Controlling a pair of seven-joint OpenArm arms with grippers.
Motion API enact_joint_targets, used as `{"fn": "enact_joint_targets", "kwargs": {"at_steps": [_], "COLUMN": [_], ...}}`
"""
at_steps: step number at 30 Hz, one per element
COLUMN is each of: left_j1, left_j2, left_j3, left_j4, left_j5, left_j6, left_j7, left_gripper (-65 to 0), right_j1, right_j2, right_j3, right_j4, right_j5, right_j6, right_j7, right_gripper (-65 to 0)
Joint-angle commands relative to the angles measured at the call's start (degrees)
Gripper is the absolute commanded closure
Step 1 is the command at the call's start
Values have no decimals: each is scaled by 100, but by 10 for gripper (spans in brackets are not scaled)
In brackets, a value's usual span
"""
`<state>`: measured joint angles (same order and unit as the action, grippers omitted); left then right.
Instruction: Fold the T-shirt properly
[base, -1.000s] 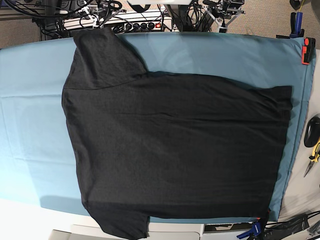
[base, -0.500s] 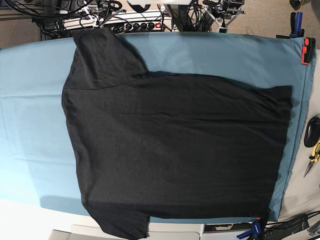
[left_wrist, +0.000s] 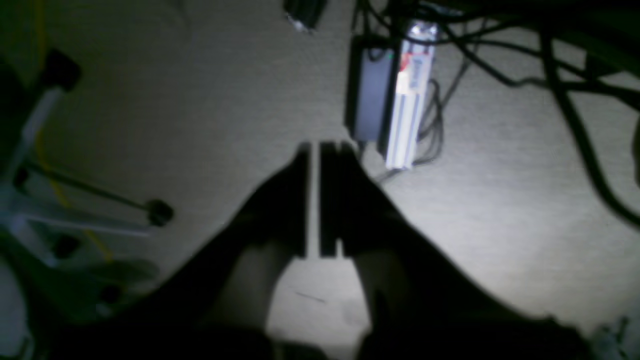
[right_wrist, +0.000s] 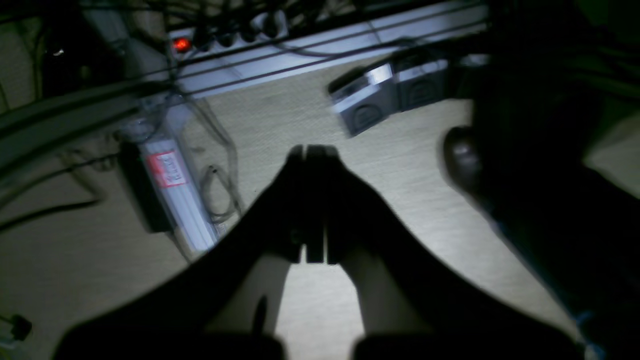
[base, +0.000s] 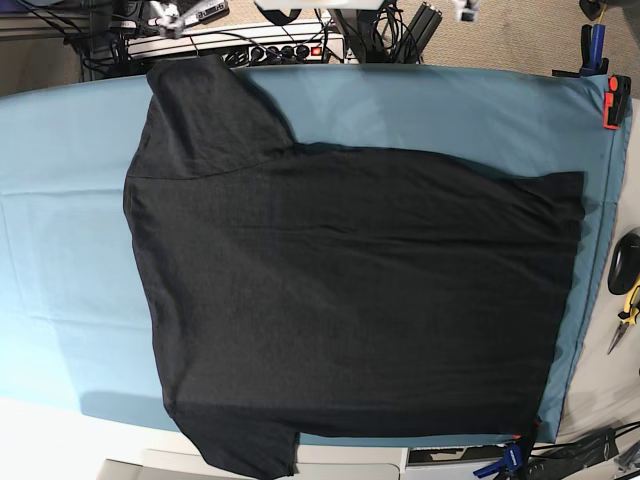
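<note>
The black T-shirt (base: 350, 300) lies spread flat, plain side up, on the teal table cloth (base: 60, 200). One sleeve (base: 205, 110) points to the far edge and the other (base: 250, 450) hangs over the near edge. Its hem is at the right. Neither gripper touches it. In the left wrist view my left gripper (left_wrist: 316, 150) hangs above the floor behind the table, shut with only a thin slit between the fingers, holding nothing. My right gripper (right_wrist: 305, 150) is likewise above the floor, fingers pressed together and empty. The T-shirt does not show in either wrist view.
A power strip (base: 250, 48) and cables lie beyond the far edge, where grey arm parts (base: 185, 12) peek in. A red clamp (base: 613, 100), a black object (base: 625, 260), pliers (base: 628, 315) and a blue clamp (base: 510, 460) sit at the right. A power adapter (left_wrist: 370, 90) lies on the floor.
Grey arm parts have mostly moved out of the base view along the top edge, at the left and the right. The T-shirt has not moved.
</note>
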<state>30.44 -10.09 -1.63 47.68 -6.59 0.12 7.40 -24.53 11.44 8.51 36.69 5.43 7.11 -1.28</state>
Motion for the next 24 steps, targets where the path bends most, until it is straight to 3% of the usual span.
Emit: {"fn": "enact_joint_targets", "kwargs": {"at_steps": [1, 8, 11, 15, 18, 22, 24], "left_j1": [323, 2022, 2673, 3279, 3471, 3482, 3480], "left_j2": [-114, -859, -1165, -1462, -1620, -1862, -1932], "left_j3": [-9, -9, -177, -717, -1231, -1829, -2070], "left_j4": [295, 2697, 3729, 4900, 5643, 6317, 6500], "left_j5": [-7, -7, -20, -638, -964, -1716, -2031], "left_j6": [-11, 4, 4, -35, -474, -1198, -1401], "left_j7": [-17, -87, 125, 229, 575, 1261, 1403], "left_gripper": [-18, -18, -18, -18, -18, -18, -18], "right_j1": [-225, -1576, -2212, -2927, -3314, -3689, -3801], "right_j2": [129, 605, 741, 761, 761, 761, 761], "right_j3": [15, 22, 160, 708, 1255, 1941, 2223], "right_j4": [227, 2098, 3018, 4157, 4924, 5790, 6135], "right_j5": [15, 393, 573, 1014, 1259, 1663, 1773], "right_j6": [-33, -28, -28, -22, 111, 557, 782], "right_j7": [63, -129, -234, -313, -452, -706, -839], "right_gripper": [0, 0, 0, 0, 0, 0, 0]}}
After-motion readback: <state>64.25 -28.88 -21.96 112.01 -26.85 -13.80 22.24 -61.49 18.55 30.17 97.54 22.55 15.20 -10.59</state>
